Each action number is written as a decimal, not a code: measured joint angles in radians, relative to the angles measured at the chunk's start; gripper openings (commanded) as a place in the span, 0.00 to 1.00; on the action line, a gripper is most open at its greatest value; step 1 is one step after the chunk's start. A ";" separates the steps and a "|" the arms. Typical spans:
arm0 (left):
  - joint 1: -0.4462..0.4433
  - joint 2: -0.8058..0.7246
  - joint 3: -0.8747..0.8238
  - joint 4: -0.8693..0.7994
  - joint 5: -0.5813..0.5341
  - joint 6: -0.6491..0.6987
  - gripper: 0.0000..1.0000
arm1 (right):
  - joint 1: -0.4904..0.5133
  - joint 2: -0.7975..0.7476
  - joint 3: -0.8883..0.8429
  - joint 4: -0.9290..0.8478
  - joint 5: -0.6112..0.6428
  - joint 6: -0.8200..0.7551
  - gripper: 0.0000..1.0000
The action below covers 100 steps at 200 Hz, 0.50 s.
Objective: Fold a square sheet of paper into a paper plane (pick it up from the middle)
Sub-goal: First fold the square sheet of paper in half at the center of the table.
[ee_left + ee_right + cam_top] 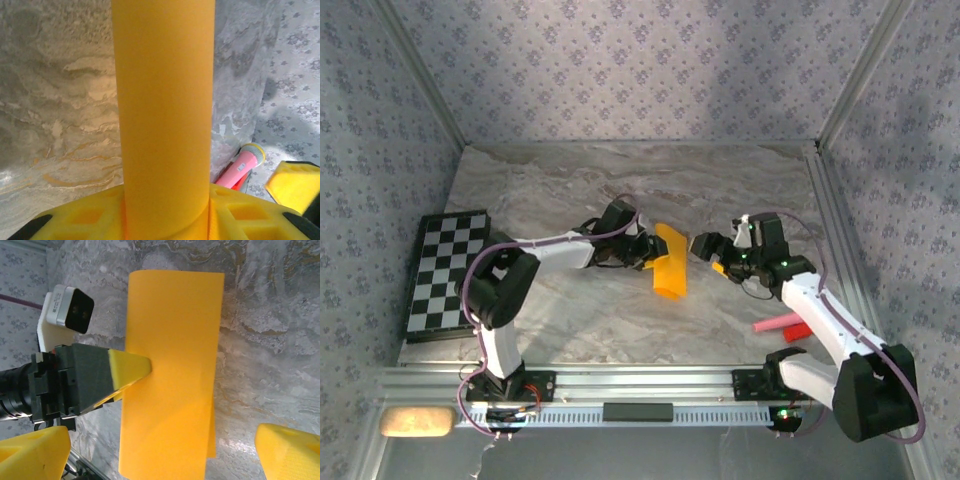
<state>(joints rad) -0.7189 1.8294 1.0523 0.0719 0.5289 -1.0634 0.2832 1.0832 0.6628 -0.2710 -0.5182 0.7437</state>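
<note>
The square sheet of paper [670, 263] is orange-yellow and folded in half into a long rectangle, held above the marble table. My left gripper [642, 250] is part open around one long edge at its middle. In the left wrist view the paper [165, 100] rises straight up from between my left gripper [165, 222] and its yellow fingers. My right gripper [705, 248] is open just right of the sheet. In the right wrist view the paper [172, 340] lies between the spread fingers of the right gripper [162, 452], untouched by them, with a left fingertip [127, 367] at its edge. The paper plane is out of view.
A black-and-white chequered board [445, 270] lies at the table's left edge. A pink stick [775, 324] [243, 166] and a red piece [797, 331] lie near the right arm. An aluminium rail [640, 385] runs along the front; wallpapered walls close the other sides.
</note>
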 measured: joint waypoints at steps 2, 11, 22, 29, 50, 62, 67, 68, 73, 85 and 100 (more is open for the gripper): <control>-0.002 0.000 -0.001 0.000 -0.003 0.000 0.42 | 0.004 0.000 0.000 0.000 0.003 0.000 0.97; -0.011 0.000 -0.002 0.000 -0.019 0.003 0.42 | 0.016 0.003 0.000 0.000 0.011 -0.004 0.98; -0.019 0.000 -0.003 -0.004 -0.041 0.008 0.42 | 0.035 0.008 0.000 0.001 0.034 -0.008 0.98; -0.024 0.000 -0.003 -0.008 -0.056 0.013 0.42 | 0.045 0.010 0.000 0.001 0.049 -0.010 0.98; -0.035 0.000 -0.003 -0.033 -0.100 0.035 0.44 | 0.066 0.010 0.000 0.001 0.092 -0.011 0.98; -0.037 0.000 -0.003 -0.050 -0.127 0.053 0.44 | 0.069 0.011 0.000 0.000 0.112 -0.011 0.98; -0.040 0.000 -0.003 -0.058 -0.139 0.060 0.44 | 0.069 0.011 0.000 0.000 0.118 -0.010 0.98; -0.040 0.000 -0.003 -0.060 -0.142 0.061 0.45 | 0.069 0.011 0.000 0.000 0.119 -0.010 0.98; -0.041 0.000 -0.003 -0.069 -0.156 0.070 0.45 | 0.069 0.011 0.000 0.000 0.126 -0.010 0.98; -0.043 0.000 -0.003 -0.087 -0.185 0.087 0.46 | 0.069 0.014 0.000 0.001 0.138 -0.007 0.99; -0.047 0.000 -0.002 -0.110 -0.216 0.107 0.46 | 0.073 0.015 -0.002 0.006 0.149 -0.003 0.98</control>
<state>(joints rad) -0.7662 1.8294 1.0500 -0.0383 0.3126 -0.9565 0.3565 1.0985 0.6613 -0.2653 -0.3691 0.7410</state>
